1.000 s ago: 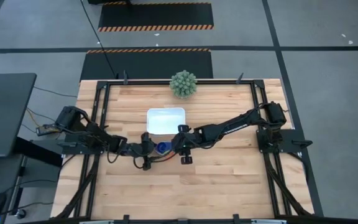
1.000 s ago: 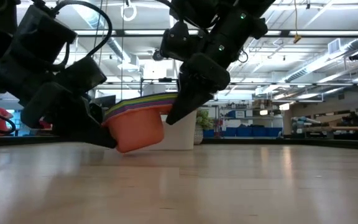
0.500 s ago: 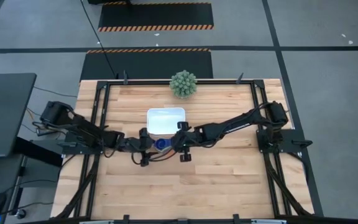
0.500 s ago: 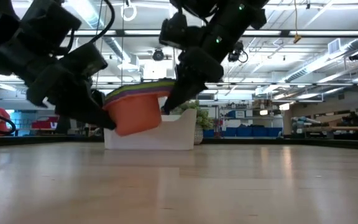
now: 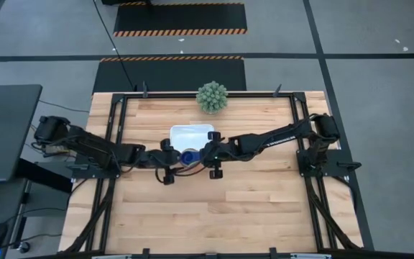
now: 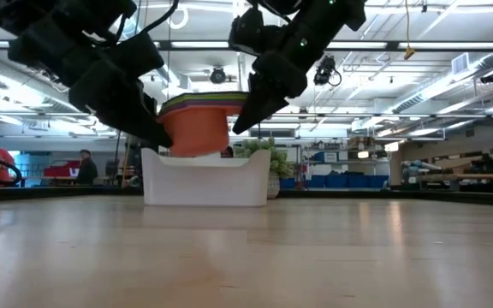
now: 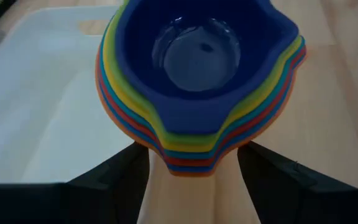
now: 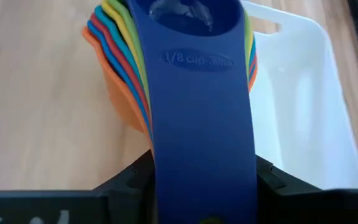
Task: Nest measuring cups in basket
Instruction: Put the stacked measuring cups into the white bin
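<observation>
While above basket (image 6: 204,178) rim, nested measuring cups (image 6: 197,127), between both pincers, handles pinched by right pincer (image 8: 204,214)

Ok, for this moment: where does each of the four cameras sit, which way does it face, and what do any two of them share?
High view: overhead, straight down; both arms meet at the stacked measuring cups beside the basket.
Low view: table height, looking level across; both arms rise with the stack above the basket.
Left wrist view: on the left arm, over the left gripper, facing the stack's bowl side.
Right wrist view: on the right arm; the right gripper clamps the dark blue handle.
Shared: both wrist views show stack and basket.
</observation>
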Tool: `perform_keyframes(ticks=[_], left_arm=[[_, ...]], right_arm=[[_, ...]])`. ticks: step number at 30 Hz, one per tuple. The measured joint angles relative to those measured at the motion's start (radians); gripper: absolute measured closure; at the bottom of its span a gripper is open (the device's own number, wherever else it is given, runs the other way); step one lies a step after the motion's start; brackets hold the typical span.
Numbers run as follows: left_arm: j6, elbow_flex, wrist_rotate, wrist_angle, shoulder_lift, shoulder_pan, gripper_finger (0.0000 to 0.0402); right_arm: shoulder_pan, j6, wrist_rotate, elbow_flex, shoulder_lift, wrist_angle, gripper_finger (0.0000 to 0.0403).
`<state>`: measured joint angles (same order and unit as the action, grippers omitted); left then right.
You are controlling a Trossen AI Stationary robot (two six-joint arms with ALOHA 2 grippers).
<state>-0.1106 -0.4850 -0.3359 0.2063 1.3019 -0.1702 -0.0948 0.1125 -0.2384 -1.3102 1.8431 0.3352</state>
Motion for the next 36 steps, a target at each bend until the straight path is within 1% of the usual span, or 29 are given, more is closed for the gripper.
perform_keyframes(ticks=[5,13,15,18,25,30,36], left_arm=[[0.046,-0.045,0.001,-0.094,-0.023,0.049,0.0157],[0.122,-0.106,0.001,-0.168,-0.029,0.128,0.0157],[0.135,-0.109,0.009,-0.169,-0.029,0.153,0.0157],[0.137,-0.110,0.065,-0.169,-0.028,0.204,0.0157],[0.195,-0.113,0.086,-0.161,-0.028,0.293,0.0157],[0.202,-0.113,0.157,-0.166,-0.028,0.356,0.0157],[0.214,-0.113,0.200,-0.185,-0.026,0.402,0.0157]], right_arm=[[0.031,0.023,-0.020,0.000,0.001,-0.005,0.0249],[0.086,0.046,-0.026,0.002,0.003,0.012,0.0249],[0.100,0.054,-0.030,0.002,0.003,0.009,0.0249],[0.119,0.072,-0.032,0.002,0.003,-0.004,0.0249],[0.182,0.098,0.033,0.002,0.005,-0.020,0.0249],[0.221,0.109,0.114,0.002,0.005,-0.040,0.0249],[0.240,0.129,0.146,0.002,0.007,-0.069,0.0249]])
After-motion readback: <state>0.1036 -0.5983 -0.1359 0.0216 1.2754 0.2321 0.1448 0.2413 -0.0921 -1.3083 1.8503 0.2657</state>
